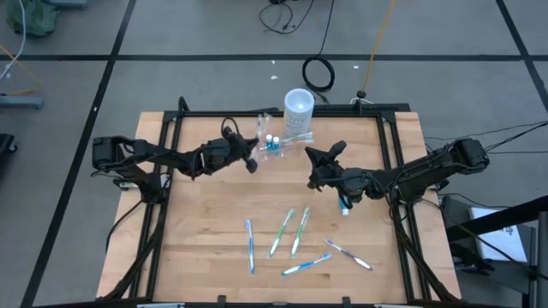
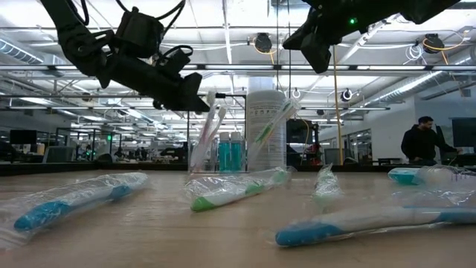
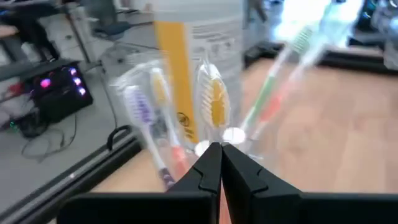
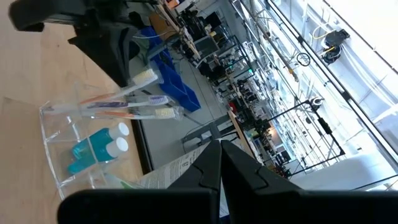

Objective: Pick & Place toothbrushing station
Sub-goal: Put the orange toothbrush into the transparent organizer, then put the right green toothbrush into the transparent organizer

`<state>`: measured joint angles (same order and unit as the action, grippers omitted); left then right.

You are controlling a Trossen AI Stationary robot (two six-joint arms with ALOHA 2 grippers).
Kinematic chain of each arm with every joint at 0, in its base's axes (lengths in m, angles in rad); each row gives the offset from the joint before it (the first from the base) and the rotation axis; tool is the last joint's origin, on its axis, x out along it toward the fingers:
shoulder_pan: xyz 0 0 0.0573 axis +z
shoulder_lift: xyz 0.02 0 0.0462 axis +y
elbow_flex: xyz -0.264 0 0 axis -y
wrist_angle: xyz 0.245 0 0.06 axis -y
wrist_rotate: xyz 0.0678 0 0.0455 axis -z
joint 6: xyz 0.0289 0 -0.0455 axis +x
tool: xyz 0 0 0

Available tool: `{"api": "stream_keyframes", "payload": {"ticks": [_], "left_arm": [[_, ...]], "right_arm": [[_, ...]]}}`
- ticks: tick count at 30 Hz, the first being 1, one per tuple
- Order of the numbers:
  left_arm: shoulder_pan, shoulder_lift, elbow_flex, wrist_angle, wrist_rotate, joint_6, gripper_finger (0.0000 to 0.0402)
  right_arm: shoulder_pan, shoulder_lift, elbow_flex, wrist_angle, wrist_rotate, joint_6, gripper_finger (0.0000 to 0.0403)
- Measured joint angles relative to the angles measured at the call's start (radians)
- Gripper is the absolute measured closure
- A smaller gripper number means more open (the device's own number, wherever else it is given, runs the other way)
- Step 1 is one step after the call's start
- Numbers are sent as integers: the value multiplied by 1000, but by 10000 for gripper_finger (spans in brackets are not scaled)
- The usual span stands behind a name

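Note:
The toothbrushing station [image 1: 272, 142], a clear plastic holder with two teal bottles and several toothbrushes standing in it, stands on the table at the far middle, beside a white cup [image 1: 298, 106]. It also shows in the low view [image 2: 223, 145] and the right wrist view [image 4: 81, 149]. My left gripper [image 1: 253, 163] is shut and empty, raised just left of the holder; the brushes [image 3: 211, 99] stand right before its tips [image 3: 221, 148]. My right gripper [image 1: 318, 157] is shut and empty, raised to the holder's right [image 4: 221, 146].
Several wrapped toothbrushes lie on the near half of the table, among them a blue one [image 1: 249, 246] and two green ones [image 1: 282, 231] [image 1: 300, 231], and a small teal bottle lies under the right arm [image 1: 344, 205]. A person [image 2: 424, 141] stands in the room far behind the table.

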<state>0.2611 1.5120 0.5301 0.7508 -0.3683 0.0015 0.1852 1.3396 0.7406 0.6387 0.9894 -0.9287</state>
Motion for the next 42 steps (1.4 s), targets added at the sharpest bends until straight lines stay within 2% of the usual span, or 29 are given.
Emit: {"api": "stream_keyframes", "payload": {"ticks": [5, 17, 23, 30, 33, 39, 42], "left_arm": [[-9, 0, 0, -15, 2, 52, 396], [-7, 0, 1, -53, 1, 38, 352], [-7, 0, 1, -55, -36, -25, 304], [-29, -44, 1, -54, -116, -30, 241], [-53, -83, 1, -57, -147, -22, 222], [-124, -186, 1, -128, -156, -38, 199], [-170, -217, 1, -121, -154, -67, 198]], "right_arm": [[0, 0, 0, 0, 0, 0, 403], [0, 0, 0, 0, 0, 0, 403], [0, 0, 0, 0, 0, 0, 403], [0, 0, 0, 0, -4, 0, 398], [0, 0, 0, 1, -68, 0, 391], [0, 0, 0, 24, -329, -1, 375], [0, 0, 0, 43, -425, 0, 374]]}}
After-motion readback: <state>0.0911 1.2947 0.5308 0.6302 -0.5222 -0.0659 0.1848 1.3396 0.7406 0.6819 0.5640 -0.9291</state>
